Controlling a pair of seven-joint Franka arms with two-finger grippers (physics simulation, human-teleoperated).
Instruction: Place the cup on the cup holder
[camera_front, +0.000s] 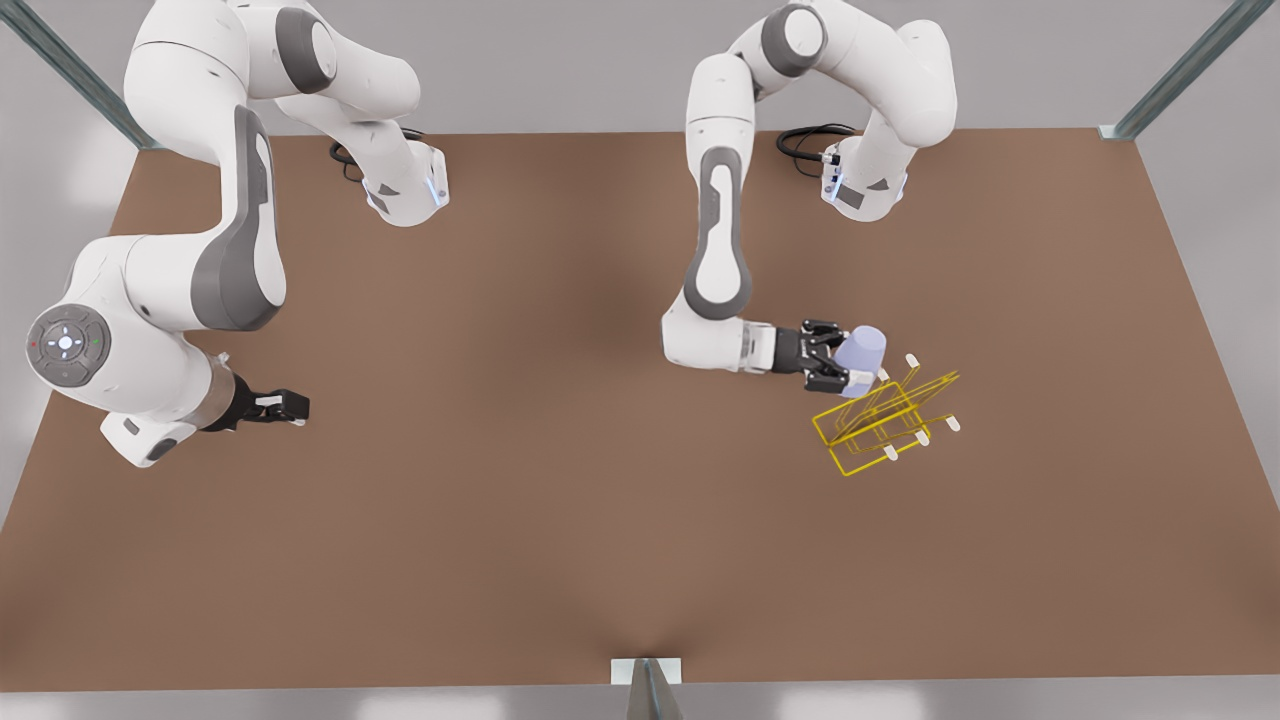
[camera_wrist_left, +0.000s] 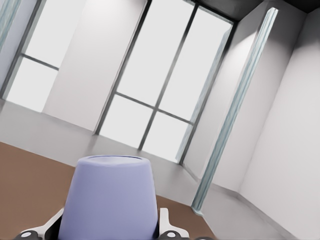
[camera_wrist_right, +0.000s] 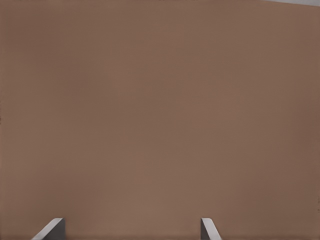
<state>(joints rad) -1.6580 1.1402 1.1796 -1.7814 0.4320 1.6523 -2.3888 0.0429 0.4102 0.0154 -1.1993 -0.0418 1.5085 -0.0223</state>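
1. I'm seeing the left gripper (camera_front: 838, 362) pinching the cup (camera_front: 862, 361), which is riding tilted above the table (camera_front: 500, 520), right at the cup holder (camera_front: 885, 420) on the front view's right.
2. In the left wrist view the cup (camera_wrist_left: 111, 200) is sitting between the fingers (camera_wrist_left: 166, 225), with tall windows (camera_wrist_left: 165, 85) and a metal post (camera_wrist_left: 235, 110) standing beyond it.
3. The holder's white-capped prongs (camera_front: 911, 360) are sticking up just beside the cup.
4. I'm watching the right gripper (camera_front: 292, 405) waiting well apart on the front view's left, its fingers (camera_wrist_right: 207, 229) spread over bare table.
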